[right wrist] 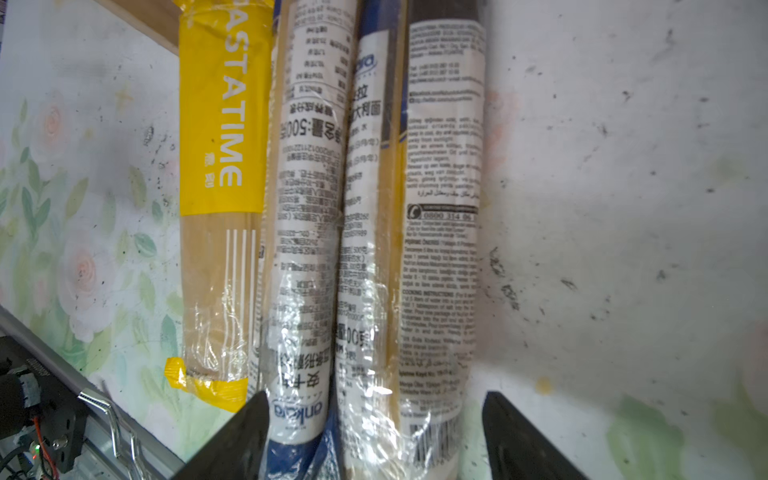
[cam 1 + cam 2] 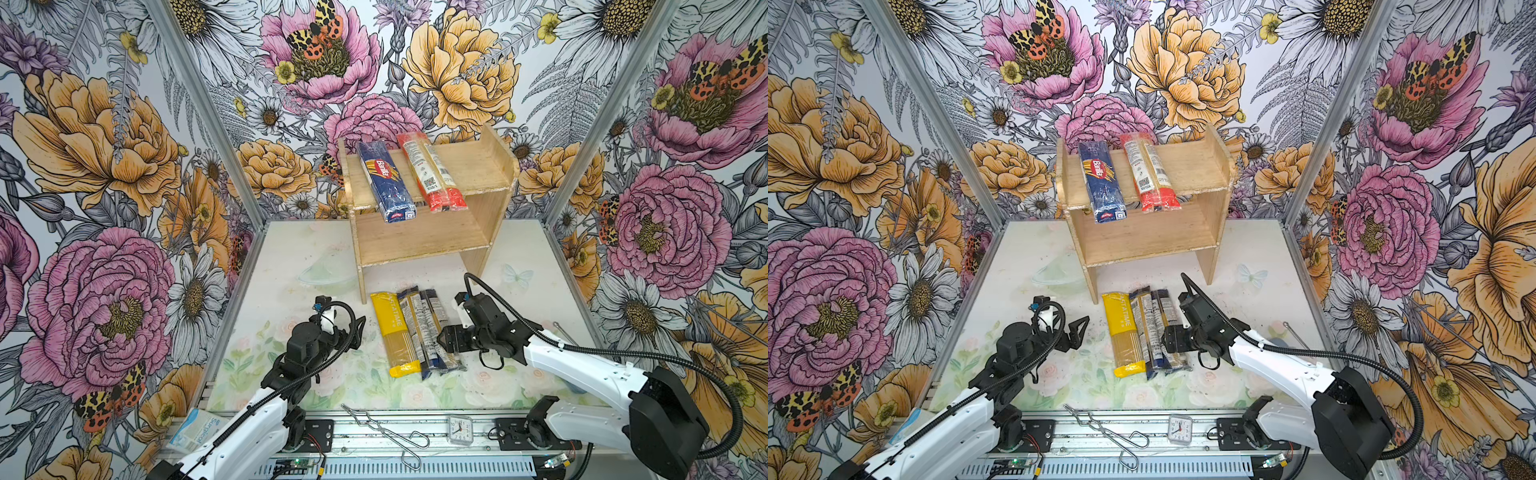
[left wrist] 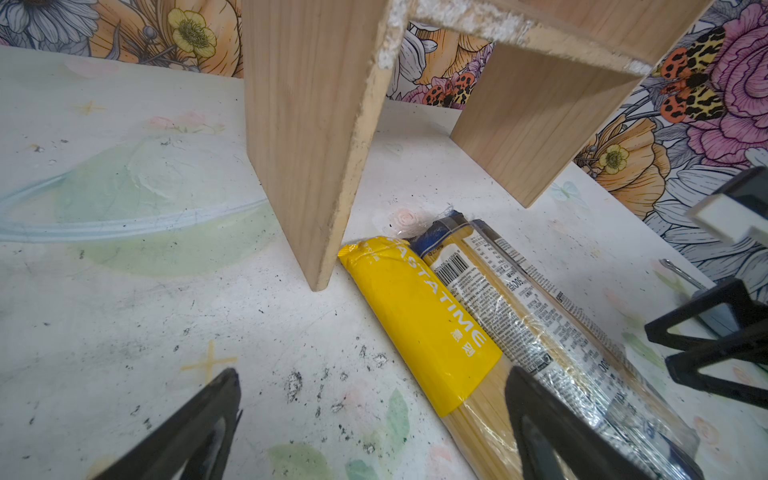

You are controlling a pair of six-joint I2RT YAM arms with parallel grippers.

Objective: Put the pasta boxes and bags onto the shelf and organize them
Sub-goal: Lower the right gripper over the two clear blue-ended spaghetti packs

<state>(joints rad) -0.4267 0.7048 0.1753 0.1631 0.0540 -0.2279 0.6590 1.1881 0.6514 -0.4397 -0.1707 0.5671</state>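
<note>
The pale wooden shelf (image 2: 469, 166) (image 2: 1192, 166) stands at the back. Its upper board bears a dark blue Barilla pack (image 2: 384, 183) and a red-ended clear pack (image 2: 430, 174). On the table in front lie a yellow pack (image 2: 392, 332) (image 3: 419, 324) and two clear packs with dark ends (image 2: 417, 332) (image 1: 307, 249), side by side. My right gripper (image 2: 442, 338) (image 1: 376, 399) is open and straddles the two clear packs near their front ends, with a gap at one finger. Left of the yellow pack, my left gripper (image 2: 353, 332) (image 3: 374, 374) is open and holds nothing.
Metal tongs (image 2: 386, 432), a small clock (image 2: 459, 430) and a white-blue Surgical packet (image 2: 195, 428) lie along the front rail. A thin metal rod (image 2: 563, 332) lies behind the right arm. The shelf's left leg (image 3: 307, 166) stands close to the yellow pack's far end.
</note>
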